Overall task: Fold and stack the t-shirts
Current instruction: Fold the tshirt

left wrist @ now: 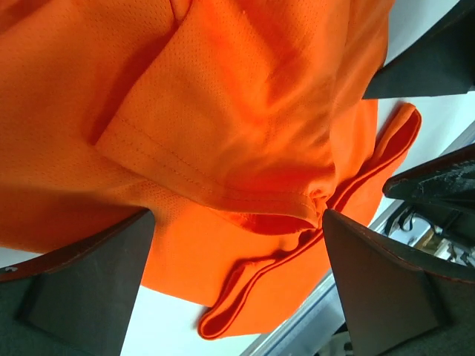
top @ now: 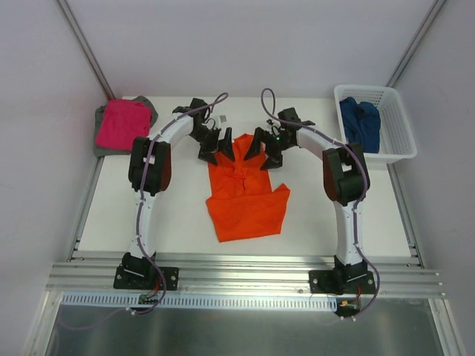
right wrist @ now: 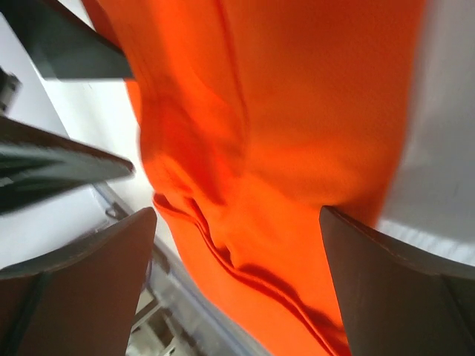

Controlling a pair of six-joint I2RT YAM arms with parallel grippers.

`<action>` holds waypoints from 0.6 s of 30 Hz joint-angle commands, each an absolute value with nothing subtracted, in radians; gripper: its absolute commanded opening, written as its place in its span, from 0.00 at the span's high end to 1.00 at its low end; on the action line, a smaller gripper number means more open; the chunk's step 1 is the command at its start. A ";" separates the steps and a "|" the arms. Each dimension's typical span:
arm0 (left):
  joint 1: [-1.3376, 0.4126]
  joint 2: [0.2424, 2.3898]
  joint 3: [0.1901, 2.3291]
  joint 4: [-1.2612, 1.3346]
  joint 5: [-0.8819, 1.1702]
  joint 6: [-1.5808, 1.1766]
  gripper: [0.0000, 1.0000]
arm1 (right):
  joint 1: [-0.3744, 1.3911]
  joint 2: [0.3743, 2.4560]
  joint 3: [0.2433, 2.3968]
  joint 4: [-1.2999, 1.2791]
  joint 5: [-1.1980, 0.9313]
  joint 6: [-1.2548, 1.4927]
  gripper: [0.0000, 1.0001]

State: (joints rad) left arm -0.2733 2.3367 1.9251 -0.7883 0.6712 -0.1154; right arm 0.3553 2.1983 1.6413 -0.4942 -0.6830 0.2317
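Currently mid-fold on the orange t-shirt (top: 245,196): it lies flat at the middle of the tabletop (top: 178,215), sides apparently tucked in, and the near part spreads wider than the far part. Both arms reach to its far, collar end. The left pincer (top: 215,152) is spread wide with nothing in it, poised over the shirt's far-left corner; its wrist view shows a sleeve hem and the near part's edge between the fingers. The right pincer (top: 263,152) is also wide open and empty, at the shirt's far-right corner.

My read: the next move is 2 matched grasps on the far edge, then a lift and carry toward the near hem. Both sides need to stay level or the fold skews.

Far-left of the orange shirt, the pink t-shirt (top: 125,122) sits folded on the grey t-shirt (top: 99,141). Far-right of it, the dark blue t-shirt (top: 360,122) lies bunched in a white basket (top: 401,141), not yet folded.

The tabletop is plain white, the walls are pale, and an aluminium rail runs along the near edge.
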 commanded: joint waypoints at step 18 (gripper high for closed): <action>-0.230 2.563 2.330 -0.689 0.537 -0.137 0.01 | 0.321 2.410 1.959 -0.330 -0.630 0.267 0.04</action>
State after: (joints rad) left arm -0.2401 2.5324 2.2787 -0.7105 0.6006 -0.1669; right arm 0.3435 2.3913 1.9282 -0.3576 -0.6483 0.2810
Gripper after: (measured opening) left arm 0.991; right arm 0.964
